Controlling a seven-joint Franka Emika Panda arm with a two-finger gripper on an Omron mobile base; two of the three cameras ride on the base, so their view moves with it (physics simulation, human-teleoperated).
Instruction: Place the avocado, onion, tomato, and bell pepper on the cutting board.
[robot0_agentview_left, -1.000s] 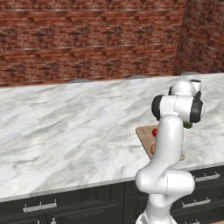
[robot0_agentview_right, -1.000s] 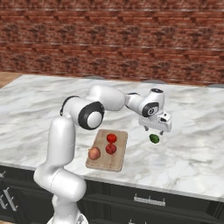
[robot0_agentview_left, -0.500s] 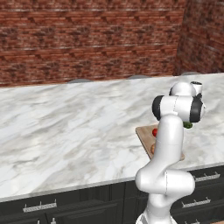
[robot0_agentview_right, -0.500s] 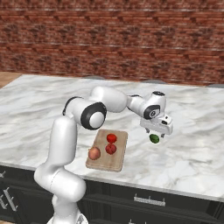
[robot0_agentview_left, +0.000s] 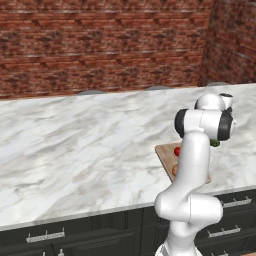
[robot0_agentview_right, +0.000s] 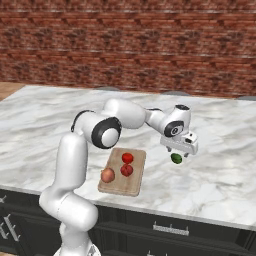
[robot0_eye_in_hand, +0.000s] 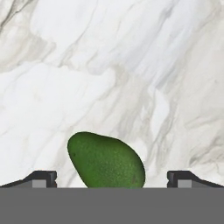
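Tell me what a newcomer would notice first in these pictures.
First, the white arm stretched low across the marble counter, its open hand poised just over the lone dark green avocado, which lies on the stone to the right of the cutting board. Next, the cutting board near the front edge, already holding the peach-tan onion and two red round vegetables. Behind everything runs a red brick wall.
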